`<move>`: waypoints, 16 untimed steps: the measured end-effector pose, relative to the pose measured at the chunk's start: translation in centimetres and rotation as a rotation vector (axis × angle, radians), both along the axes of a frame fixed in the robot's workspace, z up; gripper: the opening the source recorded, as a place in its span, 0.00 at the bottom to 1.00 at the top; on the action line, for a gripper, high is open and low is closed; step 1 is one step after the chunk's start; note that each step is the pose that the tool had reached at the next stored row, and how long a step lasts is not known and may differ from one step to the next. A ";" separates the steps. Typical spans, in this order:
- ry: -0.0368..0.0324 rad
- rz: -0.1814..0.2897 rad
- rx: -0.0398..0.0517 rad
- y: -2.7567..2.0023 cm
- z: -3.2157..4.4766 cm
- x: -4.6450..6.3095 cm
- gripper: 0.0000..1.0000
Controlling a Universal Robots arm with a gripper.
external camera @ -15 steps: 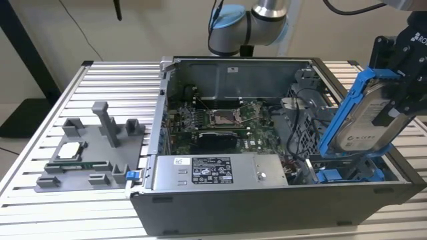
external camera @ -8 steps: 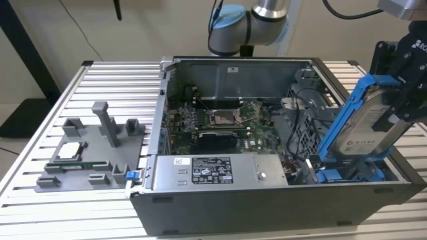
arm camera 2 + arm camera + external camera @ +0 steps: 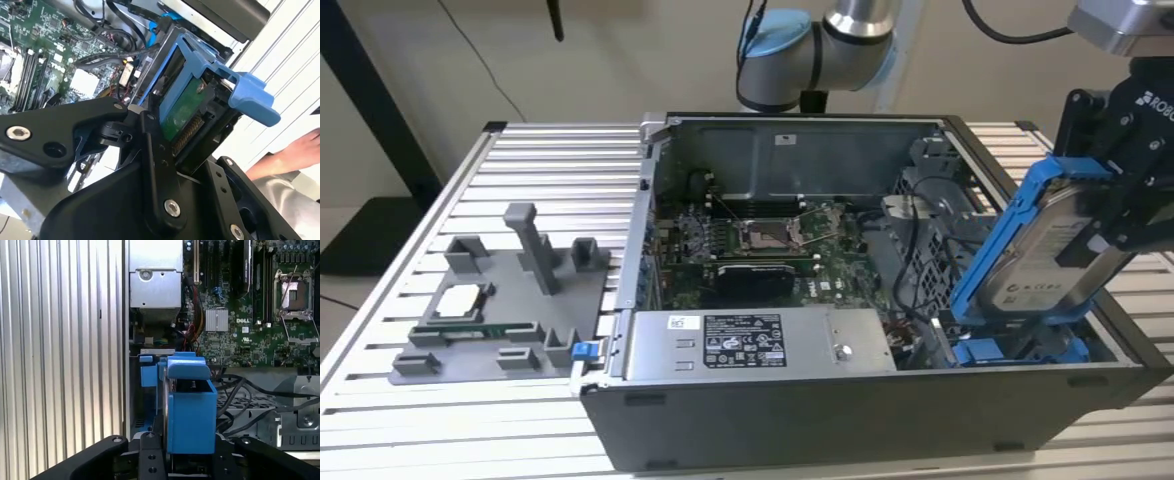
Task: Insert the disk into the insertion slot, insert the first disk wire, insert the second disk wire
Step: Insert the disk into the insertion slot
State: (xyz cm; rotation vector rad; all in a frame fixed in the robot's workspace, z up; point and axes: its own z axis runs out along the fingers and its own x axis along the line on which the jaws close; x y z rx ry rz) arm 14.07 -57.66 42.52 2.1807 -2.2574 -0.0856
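The ribbed metal tabletop [image 3: 400, 400] carries an open computer case [image 3: 854, 430], which lies on its side with the inner parts facing up. The arm [image 3: 814, 50] comes from behind the case and reaches over its end at the exterior view's right. Inside the case a green board [image 3: 761, 240] covers the floor, and a grey supply box [image 3: 761, 345] with a white label sits along the front wall. At the exterior view's left, beside the case, a grey fixture [image 3: 507, 300] holds some small parts.

The disk [image 3: 1054, 250], in its blue frame, stands steeply tilted in the front corner of the case at the exterior view's right. Its lower end is down at the blue rails of the slot [image 3: 1021, 350], and its upper end leans outward over the case wall. I cannot tell if the lower end touches the rails.

The tool [image 3: 1107, 215] is closed on the upper part of the disk. In the second wrist view the black fingers [image 3: 150, 145] press on the frame from both sides, next to the disk's green underside [image 3: 185, 107]. Black cables [image 3: 250, 395] lie near the disk in the first wrist view. A person's bare arm shows beyond the edge of the tabletop.
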 end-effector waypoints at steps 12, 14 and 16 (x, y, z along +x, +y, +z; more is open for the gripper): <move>0.0013 -0.001 0.0031 -0.29 -1.17 -0.1 0.00; 0.0015 -0.001 0.0031 -0.33 -1.37 -0.1 0.00; 0.0015 -0.001 0.0030 -0.33 -1.52 -0.1 0.00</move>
